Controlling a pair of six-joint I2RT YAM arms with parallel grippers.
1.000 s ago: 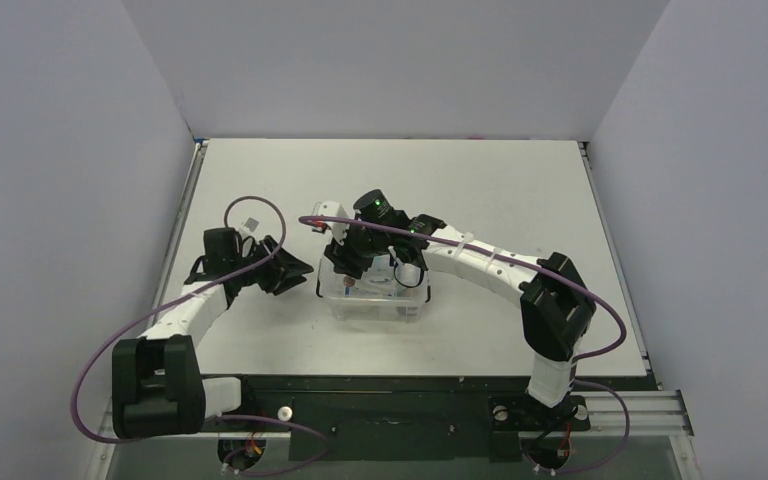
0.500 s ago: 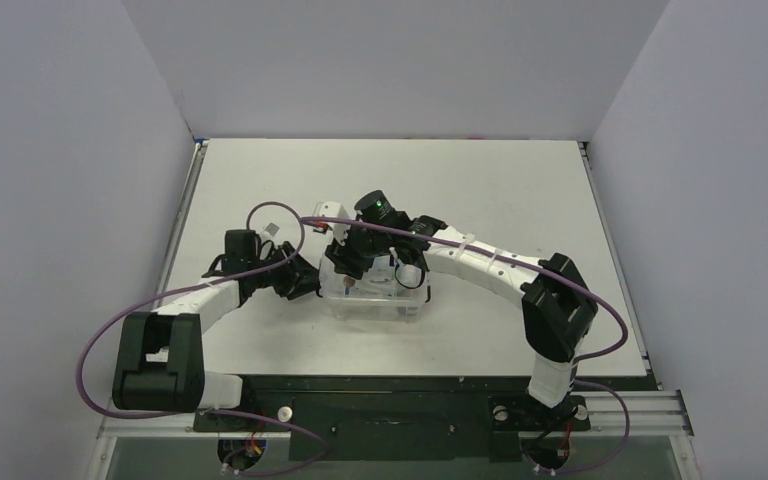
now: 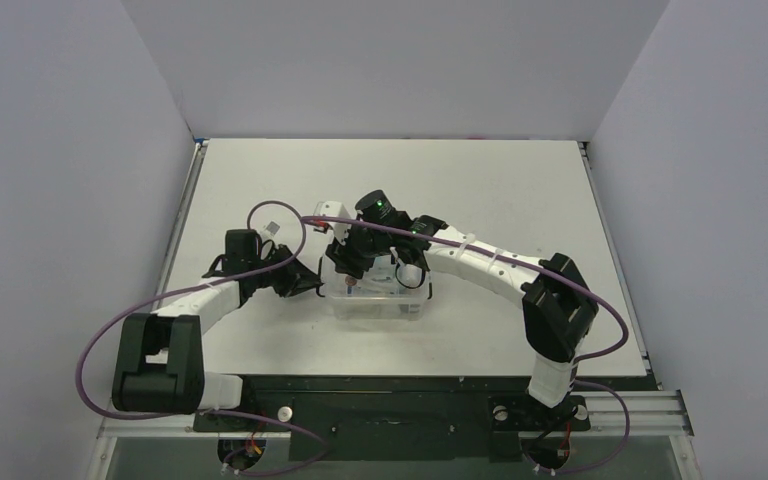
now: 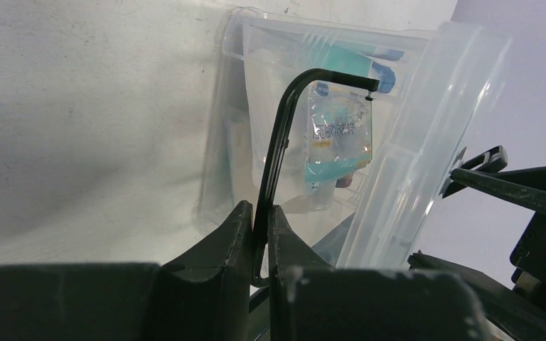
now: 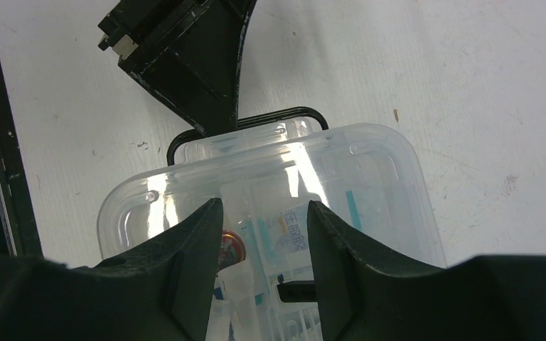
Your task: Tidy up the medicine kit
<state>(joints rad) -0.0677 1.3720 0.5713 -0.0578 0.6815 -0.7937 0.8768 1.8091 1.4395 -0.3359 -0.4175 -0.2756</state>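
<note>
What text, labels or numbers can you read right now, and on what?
Sachet inside the medicine kit: one line of blue characters, too blurred to read.
Packet seen from the right wrist: blue characters, unreadable; possibly the same sachet.
Black wire handle in the left end effector: no marking.

Overhead view: even, soft light from above. The bench (image 3: 520,190) reads bright white and the side walls a cooler grey-violet. Only faint, soft-edged shadows sit under the arms. It's sharp right across, with little bending at the edges.

Left wrist view: dimmer, the bench mottled grey and darkening toward the lower left. The left fingers (image 4: 231,241) are a near-black, blurred mass up close, while the black wire clip (image 4: 282,135) and the medicine kit (image 4: 238,85) behind it stay crisp, a pale sheen on the clear plastic.

Right wrist view: hard white glare streaks across the kit's top. The right fingers (image 5: 192,263) are dark and soft-focused, the bench nearly washed out.
</note>
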